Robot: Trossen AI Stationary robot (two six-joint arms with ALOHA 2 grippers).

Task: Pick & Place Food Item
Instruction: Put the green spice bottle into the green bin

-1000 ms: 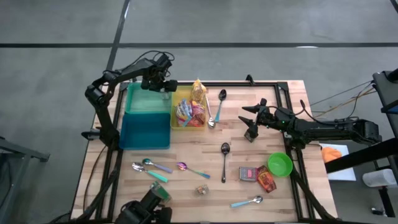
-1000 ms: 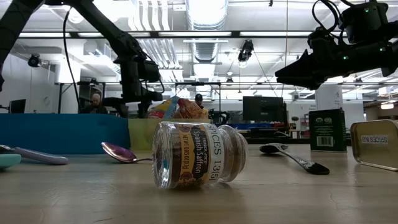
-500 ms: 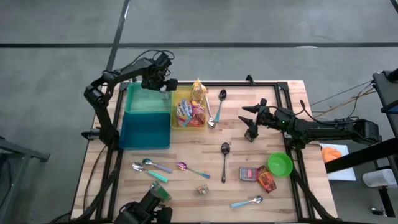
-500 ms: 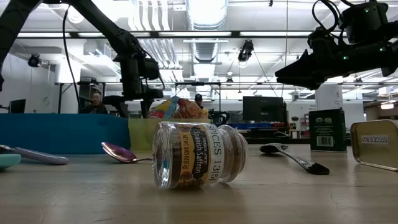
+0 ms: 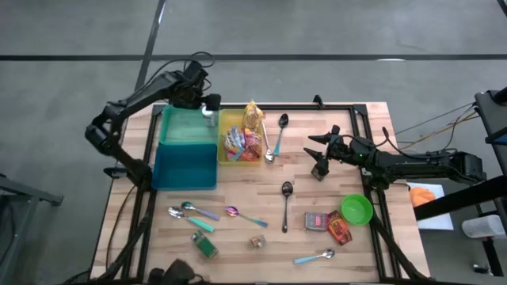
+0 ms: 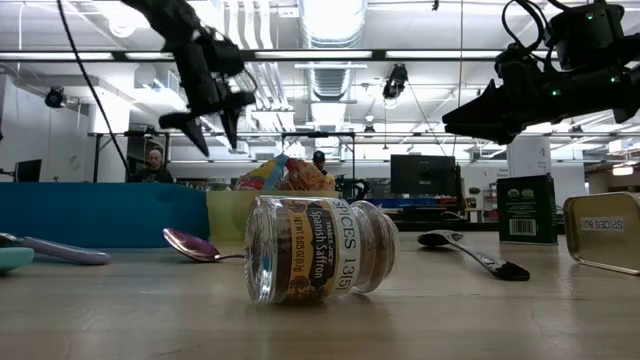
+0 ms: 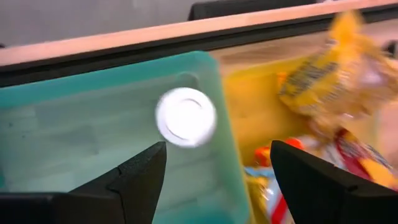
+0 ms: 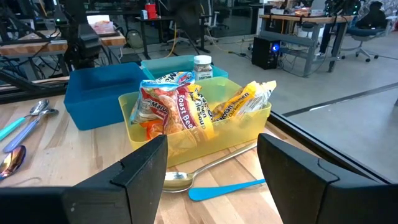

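Note:
A small white-lidded jar (image 7: 185, 116) stands upright on its base in the far right corner of the teal bin (image 5: 186, 146); it also shows in the right wrist view (image 8: 203, 65). My left gripper (image 7: 217, 180) hangs open above the jar (image 5: 208, 116) with its fingers pointing down, touching nothing. Next to the bin, a yellow bin (image 5: 240, 142) holds snack packets (image 8: 186, 106). My right gripper (image 5: 321, 154) waits open over the table's right half, well above the wood. A spice jar (image 6: 315, 262) lies on its side near the front edge.
Spoons lie scattered: beside the yellow bin (image 5: 281, 127), mid-table (image 5: 286, 198) and along the front (image 5: 194, 212). A green bowl (image 5: 356, 209) and red packets (image 5: 329, 224) sit front right. A small green item (image 5: 204, 247) lies at the front left.
My left gripper has risen straight up from the far right corner of the teal bin, most of it in the last half second, and now hangs well above it. The white-lidded jar has stayed standing in that corner. My right arm has kept still.

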